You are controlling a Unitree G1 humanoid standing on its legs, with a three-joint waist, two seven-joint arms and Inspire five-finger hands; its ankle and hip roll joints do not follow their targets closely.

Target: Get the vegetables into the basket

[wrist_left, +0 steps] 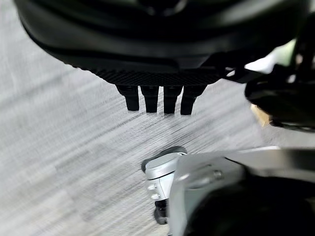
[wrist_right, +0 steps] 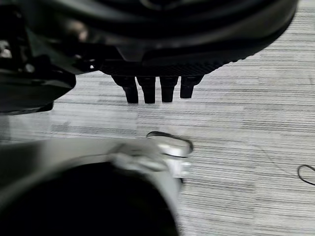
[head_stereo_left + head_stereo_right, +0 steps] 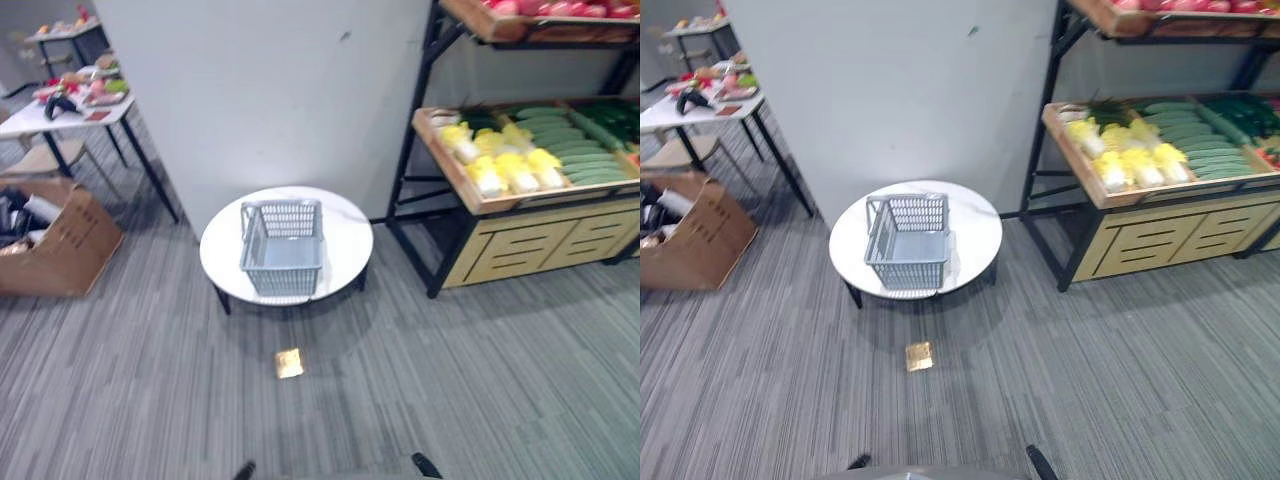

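Observation:
An empty grey plastic basket (image 3: 283, 245) stands on a low round white table (image 3: 350, 250) against the wall. To the right, a wooden display shelf (image 3: 470, 195) holds yellow-white cabbages (image 3: 505, 160), a row of cucumbers (image 3: 570, 150) and darker green vegetables (image 3: 612, 118). My left hand (image 1: 157, 98) hangs over the grey carpet with straight fingers and nothing in it. My right hand (image 2: 156, 89) hangs the same way, empty, far from the basket and the shelf.
A grey wall (image 3: 270, 90) rises right behind the round table. At the left are an open cardboard box (image 3: 55, 240) and a white desk (image 3: 60, 112) with clutter. A small yellow tag (image 3: 289, 363) lies on the carpet. An upper shelf (image 3: 560, 12) carries red produce.

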